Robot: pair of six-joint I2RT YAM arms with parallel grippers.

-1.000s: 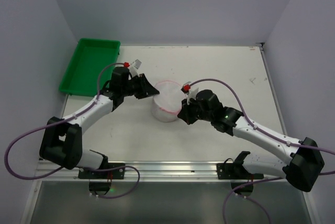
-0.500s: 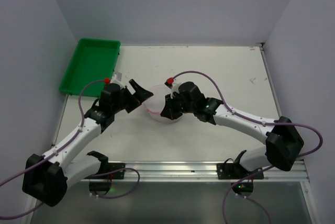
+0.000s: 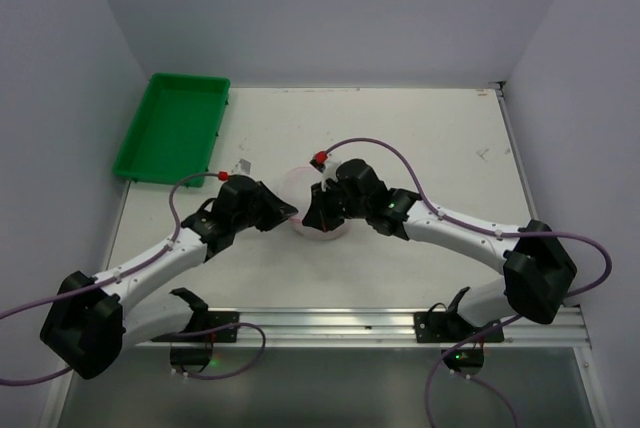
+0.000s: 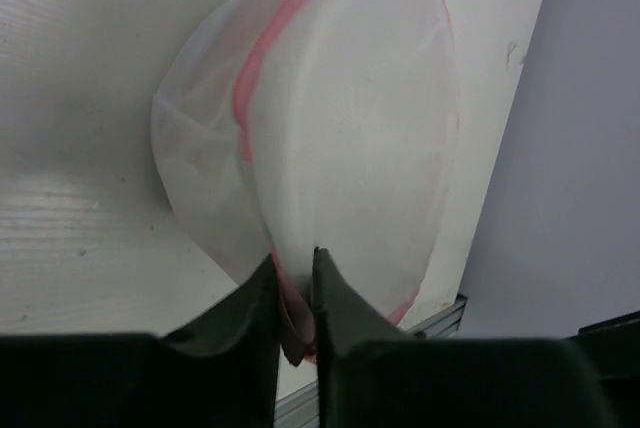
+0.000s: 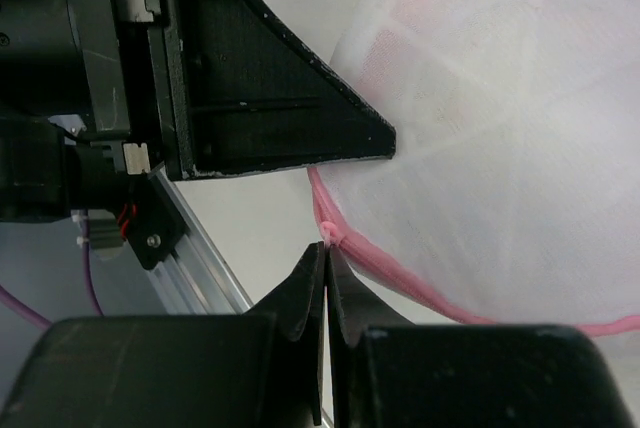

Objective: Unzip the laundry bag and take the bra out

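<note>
My left tool (image 4: 293,264) is clamped on a fold of the laundry bag (image 4: 350,128), with mesh caught between its fingers. My right tool (image 5: 327,244) is closed tight just beside it, its tips nipping the pink zip trim (image 5: 400,274) at the rim. The bag sits mid-tabletop (image 3: 420,138) between both arms, well apart from the green tray (image 3: 170,128).
</note>
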